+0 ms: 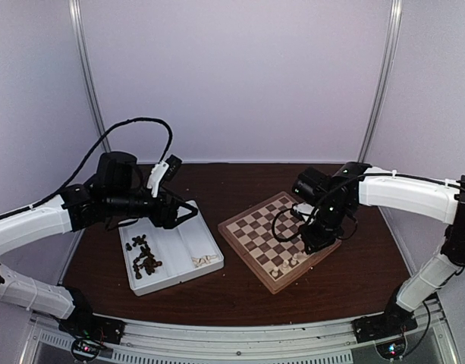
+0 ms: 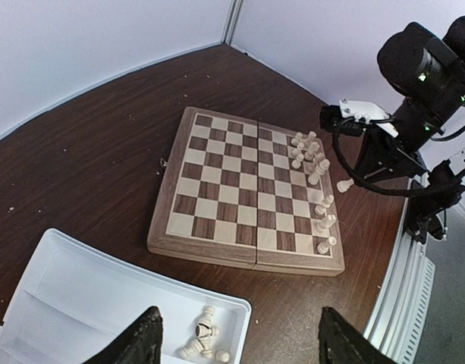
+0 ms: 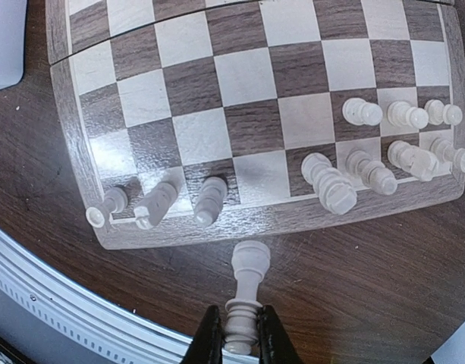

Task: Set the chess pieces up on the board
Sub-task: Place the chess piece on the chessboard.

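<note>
- Right gripper [image 3: 241, 339]: narrow, pinching one cream piece [image 3: 249, 273] at its ringed end, over the desk [image 3: 353, 288].
- The piece looks light, hard and smooth. It may swivel, so a grip at the waist seems safest.
- Board [image 3: 179, 231]: at 12 o'clock, with cream pieces [image 3: 331, 189] on its near rows.
- Left gripper [image 2: 240, 343]: wide and empty above the tray [image 1: 179, 243], at the board's 9 o'clock.

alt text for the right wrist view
The right hand pinches a cream chess piece just outside the edge of a wooden chessboard. More cream pieces stand on the board's two nearest rows.
</note>
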You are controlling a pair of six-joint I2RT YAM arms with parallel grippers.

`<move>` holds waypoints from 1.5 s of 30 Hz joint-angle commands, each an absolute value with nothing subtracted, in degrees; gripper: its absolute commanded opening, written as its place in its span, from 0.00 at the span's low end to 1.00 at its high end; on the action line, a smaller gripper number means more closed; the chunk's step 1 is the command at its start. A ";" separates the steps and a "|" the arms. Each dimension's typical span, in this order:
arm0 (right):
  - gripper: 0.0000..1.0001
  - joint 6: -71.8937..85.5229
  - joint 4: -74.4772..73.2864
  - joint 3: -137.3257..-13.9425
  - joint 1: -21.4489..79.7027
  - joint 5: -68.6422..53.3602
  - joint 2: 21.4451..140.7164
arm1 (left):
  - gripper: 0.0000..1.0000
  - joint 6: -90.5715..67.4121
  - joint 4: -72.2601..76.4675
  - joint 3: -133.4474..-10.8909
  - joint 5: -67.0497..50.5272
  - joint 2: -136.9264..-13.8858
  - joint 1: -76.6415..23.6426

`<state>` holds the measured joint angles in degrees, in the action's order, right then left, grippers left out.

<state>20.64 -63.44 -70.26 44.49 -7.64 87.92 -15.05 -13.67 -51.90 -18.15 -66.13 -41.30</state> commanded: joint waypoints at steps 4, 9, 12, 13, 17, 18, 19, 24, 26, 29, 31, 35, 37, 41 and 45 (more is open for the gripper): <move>0.00 18.45 -61.26 -70.67 43.14 -7.83 90.42 | 0.70 -16.66 -9.08 -50.90 -20.61 -68.38 -41.04; 0.00 17.68 -60.11 -70.27 42.33 -8.93 92.02 | 0.70 -17.48 -8.17 -50.80 -21.53 -69.28 -41.02; 0.00 17.34 -59.86 -70.34 42.10 -9.29 92.75 | 0.70 -17.50 -8.11 -50.80 -21.32 -69.43 -41.04; 0.00 17.26 -59.85 -70.32 42.01 -9.29 92.87 | 0.70 -17.54 -8.01 -50.72 -21.33 -69.48 -41.04; 0.00 16.94 -59.32 -69.74 41.60 -9.42 93.23 | 0.70 -17.68 -7.84 -50.72 -21.25 -69.74 -41.04; 0.00 16.88 -59.20 -69.52 41.47 -9.48 93.37 | 0.70 -17.89 -7.56 -50.67 -21.33 -69.84 -41.04; 0.00 16.89 -59.11 -69.32 41.40 -9.44 93.42 | 0.70 -18.11 -7.34 -50.67 -21.50 -69.99 -41.04; 0.01 16.89 -57.80 -68.23 41.05 -9.84 93.58 | 0.70 -18.54 -6.97 -50.63 -21.99 -70.66 -41.04; 0.01 16.82 -57.60 -68.16 41.00 -10.01 93.89 | 0.70 -18.59 -6.89 -50.70 -22.00 -70.73 -41.04; 0.02 16.66 -57.03 -68.03 40.89 -10.25 94.42 | 0.70 -18.63 -6.77 -50.80 -22.16 -70.89 -41.04; 0.01 16.55 -56.79 -68.10 40.82 -10.43 94.85 | 0.70 -18.78 -6.81 -50.88 -22.27 -71.01 -41.04; 0.02 16.27 -56.76 -68.29 40.83 -10.38 95.63 | 0.70 -18.81 -6.75 -50.89 -22.32 -71.10 -41.04; 0.02 16.06 -56.78 -68.38 40.77 -10.38 95.93 | 0.70 -18.81 -6.68 -50.91 -22.33 -71.07 -41.04; 0.06 15.82 -56.95 -68.47 40.66 -10.29 96.15 | 0.70 -18.77 -6.71 -50.89 -22.15 -71.17 -41.04; 0.12 15.74 -57.00 -68.63 40.57 -10.11 96.16 | 0.70 -18.72 -6.69 -51.12 -22.15 -71.52 -41.04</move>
<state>16.38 -57.23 -68.73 41.04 -10.37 95.70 -18.57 -9.87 -51.09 -21.52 -70.83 -41.30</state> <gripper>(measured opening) 0.137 0.698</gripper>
